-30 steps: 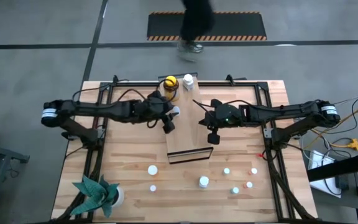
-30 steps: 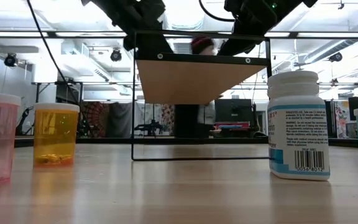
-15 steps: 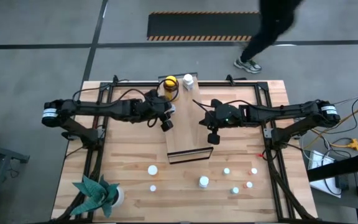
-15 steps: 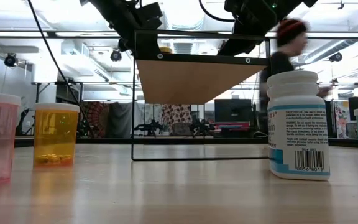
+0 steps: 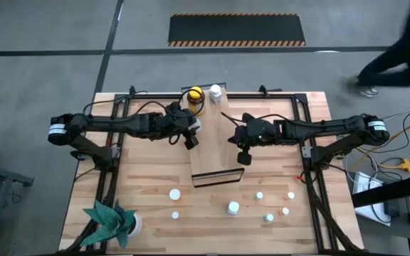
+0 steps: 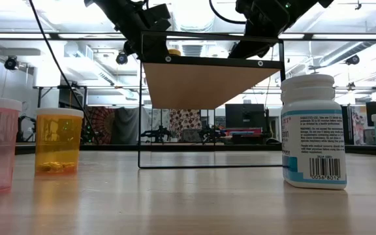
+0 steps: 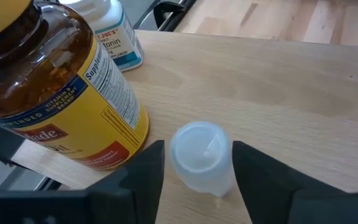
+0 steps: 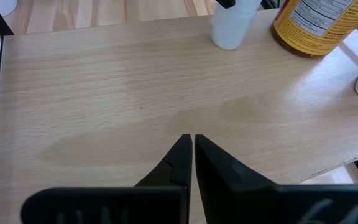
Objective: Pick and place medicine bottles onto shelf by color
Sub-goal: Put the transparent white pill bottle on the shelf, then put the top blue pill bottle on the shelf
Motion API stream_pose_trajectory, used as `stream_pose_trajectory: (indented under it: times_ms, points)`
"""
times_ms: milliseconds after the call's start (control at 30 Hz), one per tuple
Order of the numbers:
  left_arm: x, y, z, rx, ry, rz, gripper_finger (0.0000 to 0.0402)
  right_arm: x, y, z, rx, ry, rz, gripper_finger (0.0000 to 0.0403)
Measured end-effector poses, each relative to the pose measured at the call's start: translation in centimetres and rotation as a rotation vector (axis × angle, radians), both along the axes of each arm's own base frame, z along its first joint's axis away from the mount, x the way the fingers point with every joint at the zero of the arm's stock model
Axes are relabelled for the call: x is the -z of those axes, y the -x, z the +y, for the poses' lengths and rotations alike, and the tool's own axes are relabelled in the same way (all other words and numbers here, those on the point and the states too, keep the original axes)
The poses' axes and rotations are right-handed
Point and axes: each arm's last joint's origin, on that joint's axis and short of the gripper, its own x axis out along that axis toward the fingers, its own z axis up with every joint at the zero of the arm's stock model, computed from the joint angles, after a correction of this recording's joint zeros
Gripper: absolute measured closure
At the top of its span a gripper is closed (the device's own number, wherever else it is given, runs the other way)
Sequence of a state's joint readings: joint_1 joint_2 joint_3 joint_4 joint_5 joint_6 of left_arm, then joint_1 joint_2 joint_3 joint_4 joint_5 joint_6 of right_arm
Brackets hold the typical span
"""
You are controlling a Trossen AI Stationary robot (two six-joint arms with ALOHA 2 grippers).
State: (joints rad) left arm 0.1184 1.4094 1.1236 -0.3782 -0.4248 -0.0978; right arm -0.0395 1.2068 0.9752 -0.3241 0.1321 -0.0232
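Left gripper (image 7: 194,180) has drawn back toward nine o'clock, fingers spread around the small translucent white bottle (image 7: 199,155) standing on the light-wood shelf board (image 5: 213,146). Large amber yellow-labelled bottle (image 7: 51,99) just beside. Right gripper (image 8: 188,155) pinched closed, empty, over the board's three o'clock edge.

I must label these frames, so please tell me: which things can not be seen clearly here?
- Big amber bottle: left wrist view's edge cuts off its cap.
- Small clear bottle: sits between the left pincer fingers; contact cannot be told.
- Far white bottle: label cropped.
- Person: blurred, high view's edge.
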Motion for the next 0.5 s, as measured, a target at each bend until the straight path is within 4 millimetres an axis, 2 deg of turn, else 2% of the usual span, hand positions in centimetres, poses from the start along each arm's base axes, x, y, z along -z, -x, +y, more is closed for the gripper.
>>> stream_pose_trajectory:
  times_ms: [167, 333, 500]
  points:
    - [0.0, 0.1, 0.0, 0.003, -0.003, 0.008, 0.0224, -0.1, 0.0, 0.0, 0.004, -0.005, -0.002, 0.0376]
    - [-1.6, 1.0, -0.3, 0.012, -0.011, -0.046, 0.0224, -1.6, 0.0, 0.2, 0.004, -0.031, 0.009, 0.0377]
    - [-2.9, 2.2, -1.4, 0.043, -0.014, -0.1, 0.0224, -3.5, 0.6, 1.4, -0.113, -0.216, 0.084, 0.039]
